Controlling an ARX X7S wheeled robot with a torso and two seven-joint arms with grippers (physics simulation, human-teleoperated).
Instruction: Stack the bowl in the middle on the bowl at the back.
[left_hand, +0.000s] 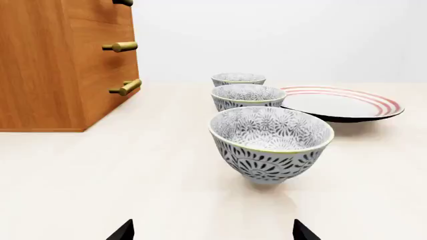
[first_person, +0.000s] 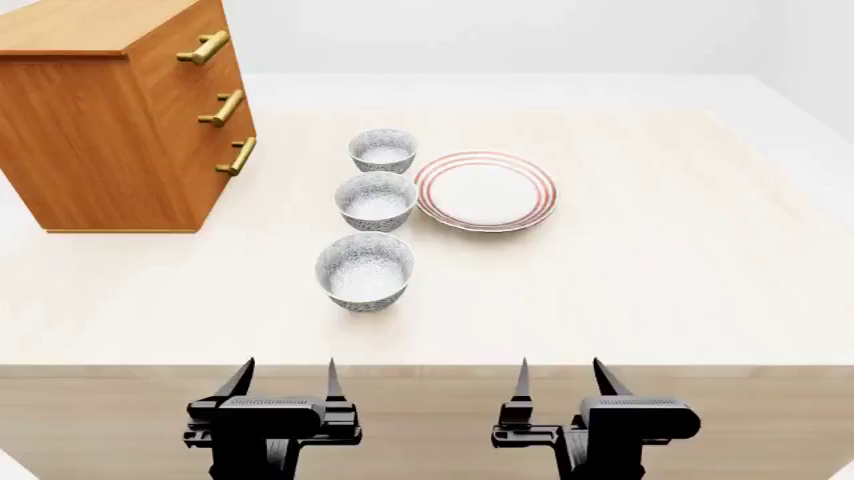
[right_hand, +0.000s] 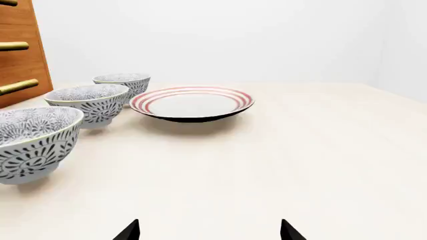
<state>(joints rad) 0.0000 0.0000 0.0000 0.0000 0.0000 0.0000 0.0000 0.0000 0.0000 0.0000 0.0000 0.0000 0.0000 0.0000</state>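
Note:
Three look-alike speckled bowls stand in a row on the pale table. The bowl in the middle (first_person: 376, 199) (left_hand: 247, 96) (right_hand: 87, 103) sits between the bowl at the back (first_person: 383, 150) (left_hand: 238, 79) (right_hand: 123, 83) and a nearer third bowl (first_person: 364, 270) (left_hand: 271, 143) (right_hand: 30, 143). All stand upright and apart from each other. My left gripper (first_person: 283, 382) (left_hand: 213, 232) is open at the table's front edge, just short of the nearest bowl. Further right along that edge, my right gripper (first_person: 559, 380) (right_hand: 209, 231) is open too. Neither holds anything.
A white plate with red rings (first_person: 485, 190) (left_hand: 340, 102) (right_hand: 191, 102) lies right beside the middle and back bowls. A wooden drawer cabinet (first_person: 120, 110) (left_hand: 60, 60) with brass handles stands at the back left. The table edge (first_person: 427, 367) runs just ahead of both grippers.

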